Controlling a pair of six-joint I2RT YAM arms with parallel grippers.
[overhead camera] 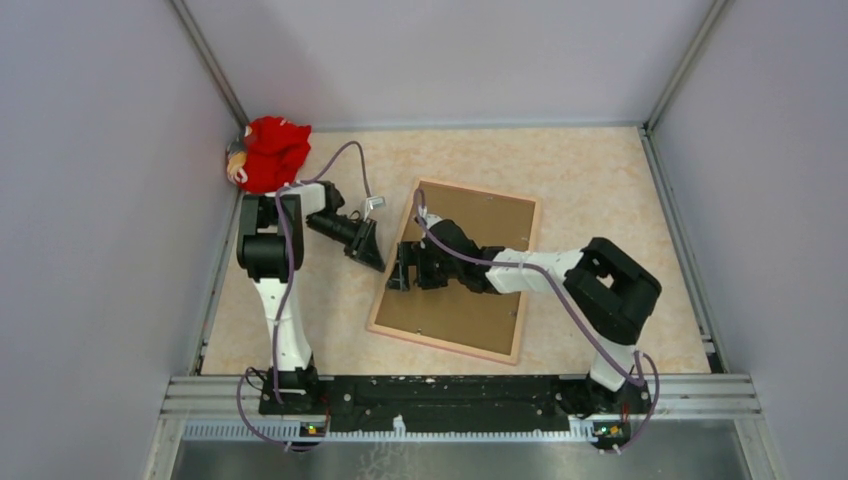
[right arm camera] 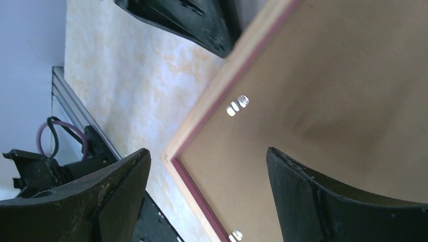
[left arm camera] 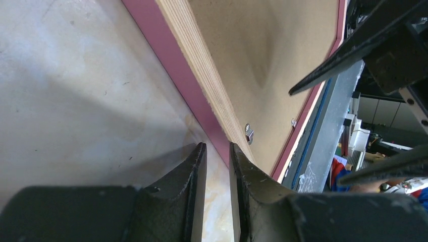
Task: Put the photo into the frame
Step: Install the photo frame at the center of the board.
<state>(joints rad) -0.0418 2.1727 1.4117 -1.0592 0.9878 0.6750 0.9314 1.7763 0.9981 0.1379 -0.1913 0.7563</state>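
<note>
The frame [overhead camera: 528, 281] lies back-up in the middle of the table, pale wood rim on top and pink on its sides [left arm camera: 166, 55]. A plain brown backing board [overhead camera: 490, 225] fills it. The photo is hidden. My left gripper [overhead camera: 372, 258] is low over the table just outside the frame's left edge. Its fingers [left arm camera: 217, 146] are a narrow slit apart with only table between them. My right gripper [overhead camera: 402, 268] hovers over the frame's left side, near a corner [right arm camera: 169, 156]. It stands wide open [right arm camera: 208, 151] and holds nothing.
Small metal tabs [right arm camera: 237, 105] sit along the inside of the rim over the board; one shows by my left fingertips [left arm camera: 249, 133]. A red cloth toy [overhead camera: 272, 150] lies in the back left corner. Grey walls close the table in on three sides.
</note>
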